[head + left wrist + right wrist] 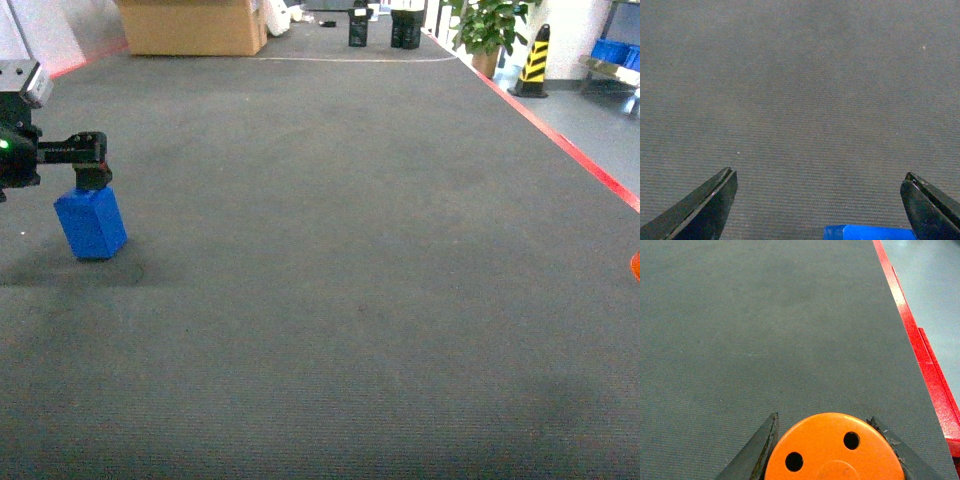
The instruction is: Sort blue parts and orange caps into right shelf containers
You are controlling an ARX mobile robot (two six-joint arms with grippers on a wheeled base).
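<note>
blue part (91,224) at left hand (92,178) | orange cap (835,449) between right hand (835,450) fingers

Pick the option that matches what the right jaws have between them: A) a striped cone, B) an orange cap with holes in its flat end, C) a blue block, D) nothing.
B: in the right wrist view the orange cap, two dark holes in its flat end, sits between the right gripper jaws, which press against its sides over the grey table mat.

No legible txt, labels or nos. in any view.
</note>
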